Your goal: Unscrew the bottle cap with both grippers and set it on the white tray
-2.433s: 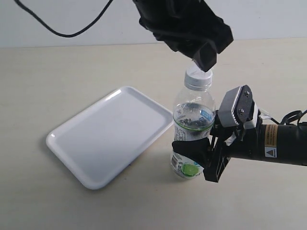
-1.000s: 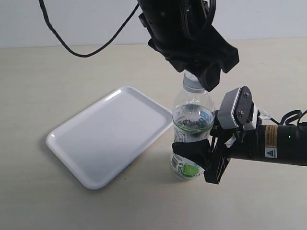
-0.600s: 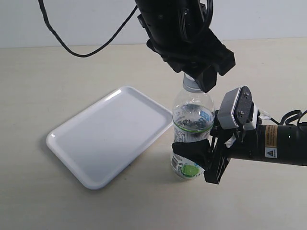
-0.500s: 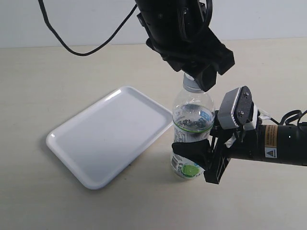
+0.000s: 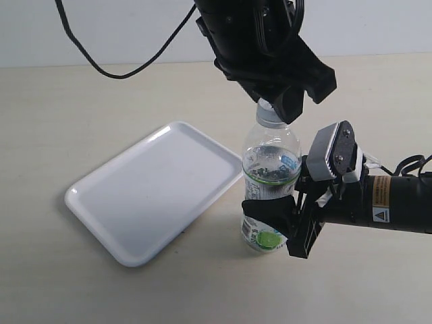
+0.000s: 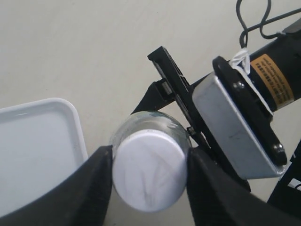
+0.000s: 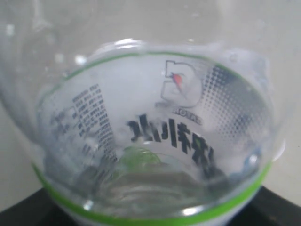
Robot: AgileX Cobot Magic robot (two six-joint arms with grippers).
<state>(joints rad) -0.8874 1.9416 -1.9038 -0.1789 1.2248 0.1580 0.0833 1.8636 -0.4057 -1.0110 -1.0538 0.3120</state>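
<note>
**Jaws closed at both ends of the bottle, cap on the neck**

Containers:
- White tray (image 5: 145,199): lies flat on the pale table (image 5: 61,115), set at an angle, to the left of the bottle in the exterior view. Its near corner is just beside the bottle's green band, and I cannot tell whether they touch. The glossy floor shows bare from rim to rim.
- Bottle (image 5: 271,165): stands upright on the table. Its body is clear, with a green band and a label with dark characters. The right wrist view looks straight through the wall to the print on the far side. Whether there is liquid inside, I cannot tell.
- Bottle cap (image 6: 149,175): white and round, sits on the bottle's neck, well apart from the tray.

Jaws:
- Left gripper (image 5: 273,111): comes down from above on a bulky black head with a trailing cable (image 5: 101,64). Its jaws are narrowed to the cap's width. In the left wrist view the two black fingers (image 6: 96,186) flank the cap, one on each side, and meet its edge with no clear gap. It grips the cap.
- Right gripper (image 5: 262,217): reaches in from the right, low and level, with a black body, a silver-grey block on it and a yellow warning label (image 5: 381,196). Its jaws are spread to the bottle's girth and clamped on the lower body, at the label.
</note>
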